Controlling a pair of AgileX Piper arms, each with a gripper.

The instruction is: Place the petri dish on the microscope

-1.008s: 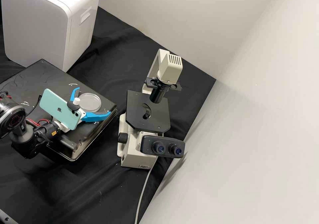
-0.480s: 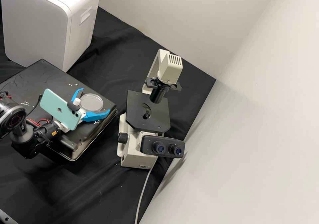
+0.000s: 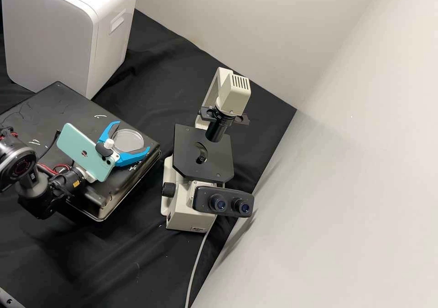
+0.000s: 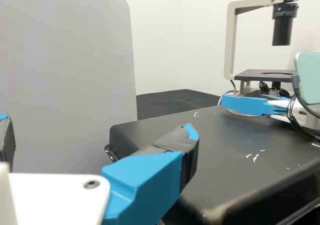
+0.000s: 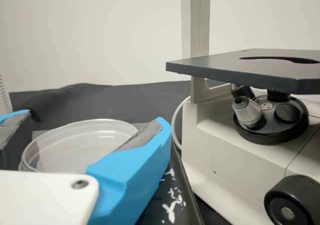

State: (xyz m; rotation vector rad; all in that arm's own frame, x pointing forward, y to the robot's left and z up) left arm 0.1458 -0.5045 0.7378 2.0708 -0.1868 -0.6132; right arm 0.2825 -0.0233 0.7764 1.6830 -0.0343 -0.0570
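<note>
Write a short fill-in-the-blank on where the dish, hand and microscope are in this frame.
1. In the high view, the petri dish lies ____ of the microscope.
2. The right hand sits around the ____.
3. The microscope's stage is ____ in colour.
Missing words: left; petri dish; black.
</note>
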